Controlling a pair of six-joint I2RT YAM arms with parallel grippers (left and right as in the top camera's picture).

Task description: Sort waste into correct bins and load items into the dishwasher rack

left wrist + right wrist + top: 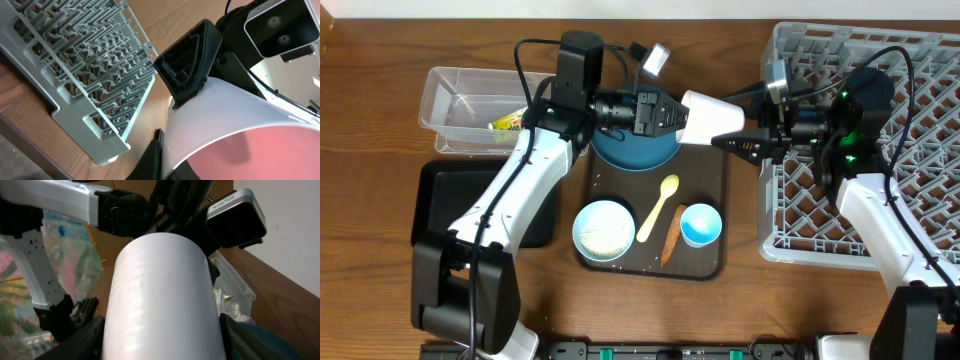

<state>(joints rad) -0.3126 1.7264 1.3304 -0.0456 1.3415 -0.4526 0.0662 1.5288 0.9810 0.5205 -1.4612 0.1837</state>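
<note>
Along the table's right side, grey dishwasher rack [800, 215], pegs upright. Left of it, dark brown serving tray [705, 180] carrying dark blue plate [630, 155], light blue bowl [603, 230] and blue-lined cup [701, 224]. Held in the air over the tray's far right corner, between both arms: white pink-lined cup [712, 118], tipped sideways. Left end effector [672, 113] clamped tight on its rim wall. Right end effector [740, 143] part-spread, straddling the cup's base end; contact impossible to confirm. Likely light, rigid and smooth-walled, so slippery. Best pinched squarely across the outer wall near the base.
</note>
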